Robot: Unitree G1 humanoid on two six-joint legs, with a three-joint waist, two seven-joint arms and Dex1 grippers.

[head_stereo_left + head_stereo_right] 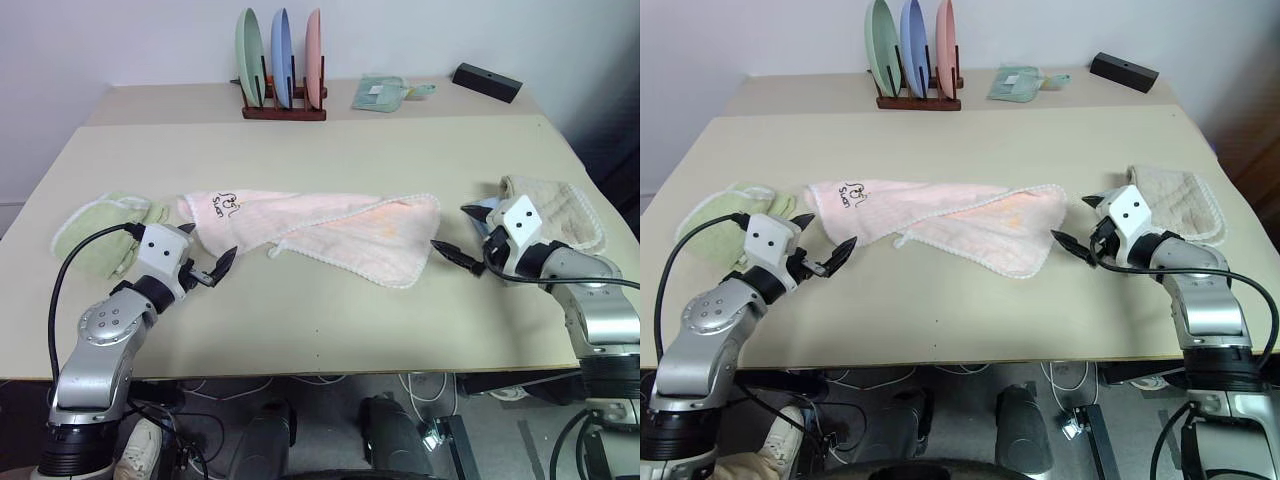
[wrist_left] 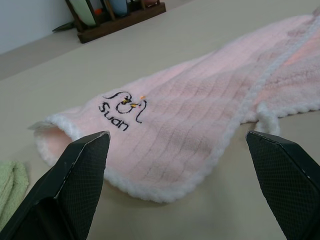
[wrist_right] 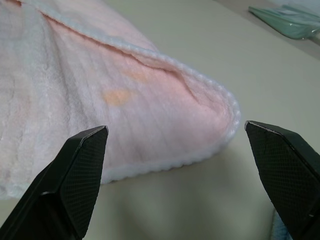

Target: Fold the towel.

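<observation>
From the head camera's left eye, the towel [image 1: 320, 232] lies loosely doubled over across the middle of the table [image 1: 320, 320], its embroidered mark [image 1: 226, 204] at the left end and a white scalloped edge running along its near side. The left gripper [image 1: 205, 265] sits just off the towel's left end with its fingers spread wide and nothing between them. The right gripper [image 1: 462, 233] sits just off the towel's right end, equally wide and empty. A green towel [image 1: 105, 232] lies left of the left gripper, and a beige towel [image 1: 555, 212] lies behind the right one. At the far edge stand a plate rack [image 1: 283, 72], a small green dustpan [image 1: 385, 92] and a black block [image 1: 487, 81].

The right eye gives the same layout, both grippers apart from the cloth.

In the left wrist view, two black fingers [image 2: 75, 185] stand far apart, framing the marked corner of the towel without touching it.

In the right wrist view, the fingers [image 3: 70, 185] are likewise wide, framing the towel's rounded right corner, which rests flat on the table.
</observation>
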